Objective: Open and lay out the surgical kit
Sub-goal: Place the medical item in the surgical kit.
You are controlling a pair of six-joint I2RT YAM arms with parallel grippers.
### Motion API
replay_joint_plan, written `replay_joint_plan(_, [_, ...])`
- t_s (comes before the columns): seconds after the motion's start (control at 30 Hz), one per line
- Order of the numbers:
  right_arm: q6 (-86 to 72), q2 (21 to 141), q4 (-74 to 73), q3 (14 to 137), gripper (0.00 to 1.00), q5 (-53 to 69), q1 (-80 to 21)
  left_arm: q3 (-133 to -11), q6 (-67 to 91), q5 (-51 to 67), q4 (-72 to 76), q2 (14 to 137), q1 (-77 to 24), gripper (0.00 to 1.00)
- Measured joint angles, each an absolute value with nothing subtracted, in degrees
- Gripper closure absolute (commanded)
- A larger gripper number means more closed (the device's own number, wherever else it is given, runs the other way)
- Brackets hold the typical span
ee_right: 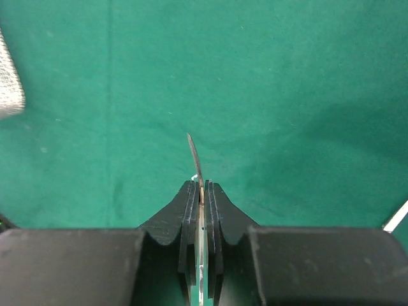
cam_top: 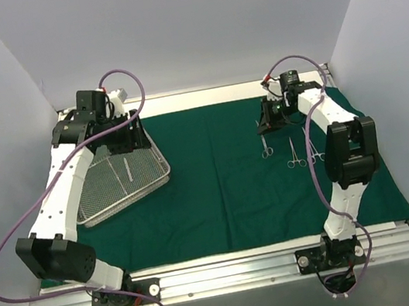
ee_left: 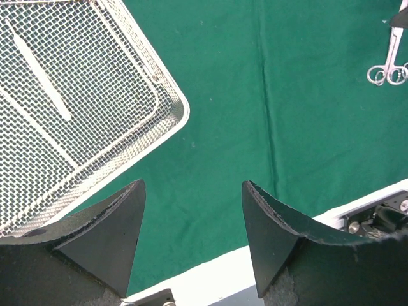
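Tray (cam_top: 164, 182) on left of cloth (cam_top: 227, 196), instrument (cam_top: 126, 174) inside; clamps (cam_top: 293, 155) on right.

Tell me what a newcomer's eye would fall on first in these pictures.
The wide dark green cloth strikes first, with the silver wire-mesh tray on its left side. On the right, the right end effector is shut on a slim curved steel instrument, ring-handled clamps lying nearby, while the left end effector hangs open by the tray's corner.

Green cloth (cam_top: 227, 196) lying flat; mesh tray (ee_left: 102, 76) sitting far left w/ slim instrument (cam_top: 126, 171); two clamps (cam_top: 293, 155) lying right, third clamp (cam_top: 266, 148) being gripped.
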State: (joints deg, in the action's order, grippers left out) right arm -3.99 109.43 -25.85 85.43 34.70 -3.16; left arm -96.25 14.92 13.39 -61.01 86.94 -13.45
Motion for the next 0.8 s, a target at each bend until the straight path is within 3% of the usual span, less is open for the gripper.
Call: replay_joint_plan(0.8, [-2.0, 115.52, -24.36, 79.9, 1.0, 35.03, 3.29, -96.12, 12.88, 14.2, -59.31, 93.8, -13.26, 0.3])
